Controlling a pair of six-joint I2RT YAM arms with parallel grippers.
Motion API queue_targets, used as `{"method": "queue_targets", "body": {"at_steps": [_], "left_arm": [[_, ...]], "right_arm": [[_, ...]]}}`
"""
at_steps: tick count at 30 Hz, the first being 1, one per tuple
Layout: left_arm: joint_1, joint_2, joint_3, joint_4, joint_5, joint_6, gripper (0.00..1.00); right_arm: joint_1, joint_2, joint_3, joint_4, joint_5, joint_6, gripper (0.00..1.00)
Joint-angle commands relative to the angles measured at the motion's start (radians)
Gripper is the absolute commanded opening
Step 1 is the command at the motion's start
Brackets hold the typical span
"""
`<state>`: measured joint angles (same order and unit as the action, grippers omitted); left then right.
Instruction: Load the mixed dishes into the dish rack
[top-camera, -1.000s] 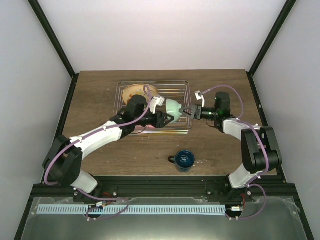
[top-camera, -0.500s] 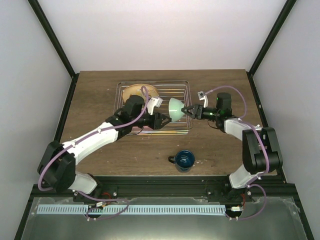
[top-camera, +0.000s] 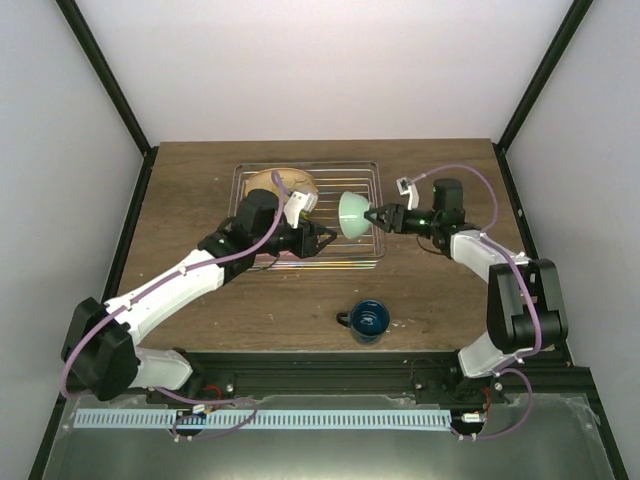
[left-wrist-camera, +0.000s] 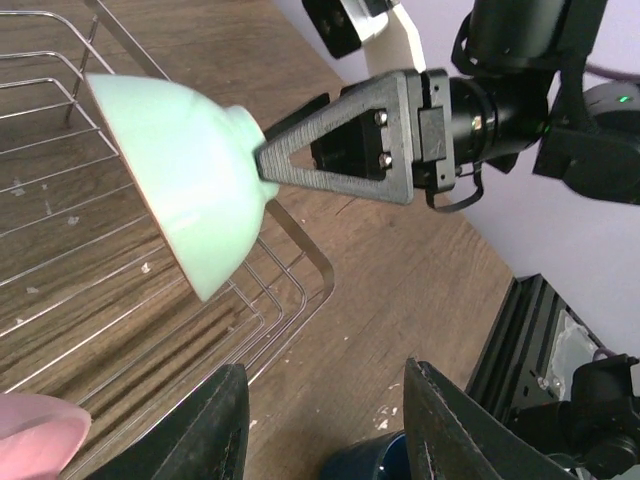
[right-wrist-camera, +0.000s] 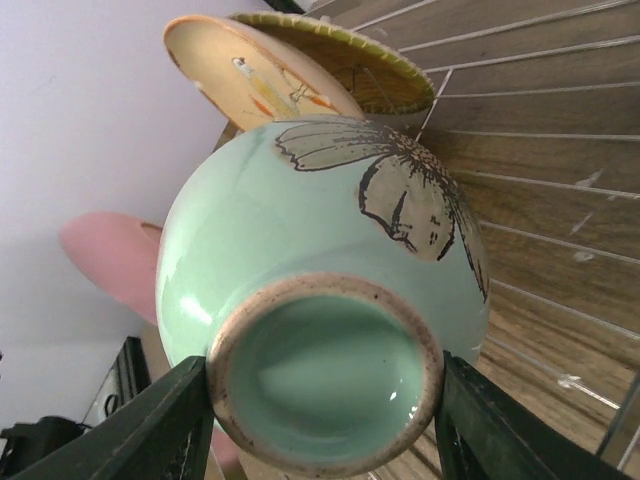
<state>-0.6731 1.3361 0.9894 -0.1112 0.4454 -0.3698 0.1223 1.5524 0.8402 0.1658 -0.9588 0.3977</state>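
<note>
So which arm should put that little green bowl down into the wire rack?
The right. The right gripper clamps the mint-green bowl by its foot, above the right end of the dish rack. The left gripper is open and empty beside it, so it would first need to take the bowl.

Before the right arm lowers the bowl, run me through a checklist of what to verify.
1. Grip: right gripper shut on the foot of the bowl: ok.
2. Other arm: left gripper open, clear of bowl: ok.
3. Position: bowl above rack: ok.
4. Landing spot: wires under bowl bare: ok.
5. Neighbours: bowl apart from plates: ok.
6. Height: bowl's gap above wires: cannot tell.
</note>
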Motion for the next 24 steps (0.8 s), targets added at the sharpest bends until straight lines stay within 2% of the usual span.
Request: {"method": "queue_targets", "body": {"at_steps": [1, 6, 14, 24], "left_arm": [[-0.003, -0.021, 0.017, -0.019, -0.022, 0.019, 0.45], [-0.002, -0.034, 0.011, -0.029, -0.038, 0.026, 0.45], [-0.002, -0.078, 0.002, -0.07, -0.096, 0.044, 0.45], [-0.002, -0.088, 0.006, -0.086, -0.115, 0.052, 0.45]], "right_arm": [[0.042, -0.054, 0.127, -0.128, 0.099, -0.097, 0.35], [0.135, -0.033, 0.261, -0.346, 0.29, -0.181, 0.35], [0.179, 0.018, 0.449, -0.645, 0.516, -0.171, 0.34], [0.239, 0.089, 0.563, -0.801, 0.684, -0.182, 0.32]]}}
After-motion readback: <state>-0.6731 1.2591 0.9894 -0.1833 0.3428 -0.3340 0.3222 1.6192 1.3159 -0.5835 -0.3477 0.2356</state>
